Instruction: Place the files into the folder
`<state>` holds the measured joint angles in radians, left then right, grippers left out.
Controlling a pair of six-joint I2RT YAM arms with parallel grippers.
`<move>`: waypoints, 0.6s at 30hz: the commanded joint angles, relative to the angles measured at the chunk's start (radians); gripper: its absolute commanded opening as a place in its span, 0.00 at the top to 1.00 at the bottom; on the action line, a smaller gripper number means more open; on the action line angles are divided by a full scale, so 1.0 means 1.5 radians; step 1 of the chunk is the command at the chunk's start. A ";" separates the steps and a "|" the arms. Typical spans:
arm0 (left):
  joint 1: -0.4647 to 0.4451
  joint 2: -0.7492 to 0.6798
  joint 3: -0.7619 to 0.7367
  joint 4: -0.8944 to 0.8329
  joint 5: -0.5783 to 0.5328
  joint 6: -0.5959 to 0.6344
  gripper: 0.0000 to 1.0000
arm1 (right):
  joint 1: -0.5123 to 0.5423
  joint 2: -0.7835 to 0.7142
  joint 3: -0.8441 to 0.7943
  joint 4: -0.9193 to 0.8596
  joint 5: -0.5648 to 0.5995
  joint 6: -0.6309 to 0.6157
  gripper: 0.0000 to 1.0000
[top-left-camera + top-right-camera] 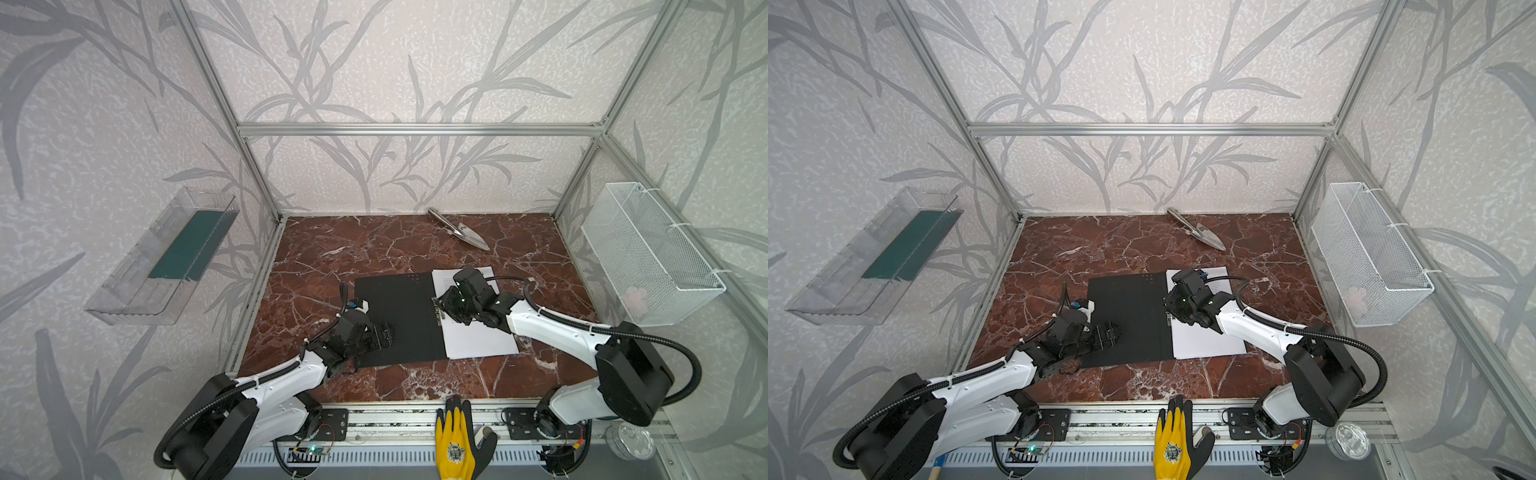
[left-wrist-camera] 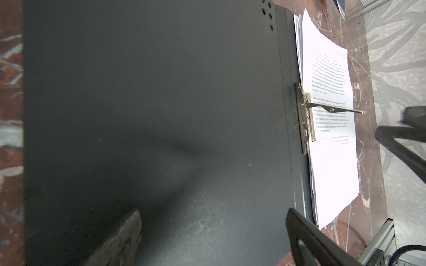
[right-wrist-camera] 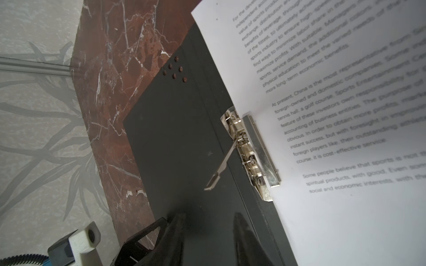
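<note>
The black folder [image 1: 401, 307] [image 1: 1129, 309] lies open on the marble table. Its cover [image 2: 161, 92] [image 3: 175, 138] spreads to the left. The files [image 1: 478, 336] [image 1: 1208, 340] [image 2: 332, 161] [image 3: 345, 138], white printed sheets, lie on its right half. Their inner edge sits under the metal clip [image 2: 305, 119] [image 3: 251, 152] at the spine, and the clip's lever [image 3: 221, 165] stands raised. My right gripper [image 1: 446, 309] [image 1: 1173, 309] [image 3: 209, 217] hovers by the clip with a narrow gap and nothing between its fingers. My left gripper [image 1: 384, 334] [image 1: 1111, 332] [image 2: 213, 221] is wide open over the cover's near left part.
A metal trowel [image 1: 465, 235] lies at the back of the table. A white wire basket [image 1: 648, 253] hangs on the right wall. A clear tray [image 1: 124, 299] holding a dark green panel [image 1: 187, 245] hangs on the left wall. A yellow glove [image 1: 455, 440] rests on the front rail.
</note>
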<state>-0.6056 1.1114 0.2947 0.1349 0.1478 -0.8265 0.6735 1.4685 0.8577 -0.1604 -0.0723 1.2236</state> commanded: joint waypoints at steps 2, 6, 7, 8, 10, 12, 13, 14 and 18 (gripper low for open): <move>0.004 0.015 -0.004 -0.053 0.009 -0.008 0.01 | -0.013 0.018 0.013 0.004 -0.012 0.028 0.68; 0.004 0.008 -0.008 -0.049 0.012 -0.008 0.01 | -0.025 0.034 0.009 0.026 -0.032 0.039 0.71; 0.004 0.008 -0.008 -0.048 0.012 -0.008 0.01 | -0.028 0.038 0.010 0.032 -0.037 0.039 0.73; 0.004 0.008 -0.008 -0.048 0.011 -0.008 0.01 | -0.029 0.042 0.010 0.038 -0.045 0.039 0.73; 0.004 0.009 -0.009 -0.047 0.011 -0.008 0.01 | -0.031 0.050 0.014 0.042 -0.052 0.039 0.74; 0.004 0.012 -0.007 -0.046 0.013 -0.008 0.01 | -0.032 0.057 0.015 0.046 -0.059 0.041 0.74; 0.004 0.012 -0.007 -0.046 0.013 -0.008 0.01 | -0.031 0.060 0.016 0.048 -0.061 0.042 0.74; 0.005 0.012 -0.008 -0.045 0.013 -0.008 0.01 | -0.032 0.062 0.015 0.052 -0.064 0.043 0.75; 0.004 0.011 -0.009 -0.045 0.013 -0.007 0.01 | -0.032 0.066 0.013 0.059 -0.073 0.045 0.79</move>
<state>-0.6044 1.1133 0.2947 0.1398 0.1589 -0.8265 0.6300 1.5570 0.8577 -0.0906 -0.1661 1.2839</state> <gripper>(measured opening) 0.992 0.213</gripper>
